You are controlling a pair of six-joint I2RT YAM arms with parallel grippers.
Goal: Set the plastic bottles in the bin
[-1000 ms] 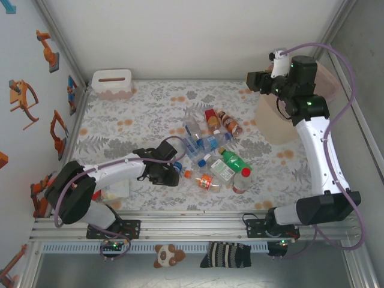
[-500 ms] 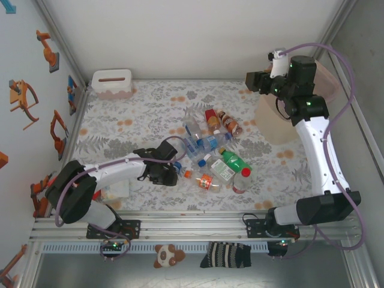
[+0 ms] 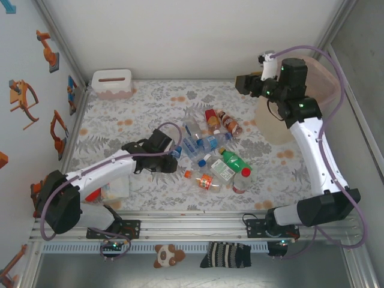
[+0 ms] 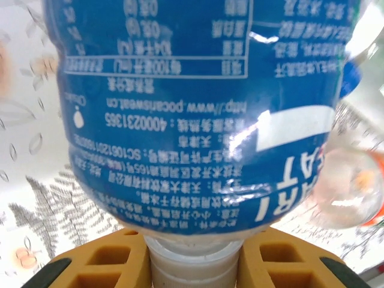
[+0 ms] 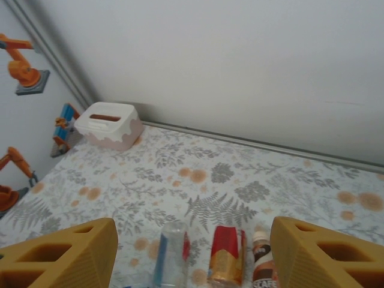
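Your left end effector (image 4: 192, 264) has just clamped shut. A second ago it sat lower on the tabletop (image 3: 132, 114) with its jaws part open. Now the orange fingers (image 4: 114, 261) pinch the pale neck of a blue-labelled bottle (image 4: 180, 120), and the arm has swung a little toward the far side with it. I'd judge that bottle secured and ready to carry, but it is well apart from the bin (image 3: 276, 129), which stands at the far right corner.

Your right end effector (image 5: 192, 252) has drifted slightly left. It hangs high beside the bin with its jaws moderately wide and nothing between them. The rest of the plastic bottles (image 3: 213, 150) lie in a loose heap at mid-table, so most of the job remains.

The tabletop wears a pale cloth printed with grey ferns and orange blossoms. White walls close it in, with robot-arm stickers (image 3: 24, 99) on the left one. A white-and-pink tissue box (image 3: 112, 83) sits at the far left corner. A clear container (image 3: 111, 191) sits by the left arm's base.
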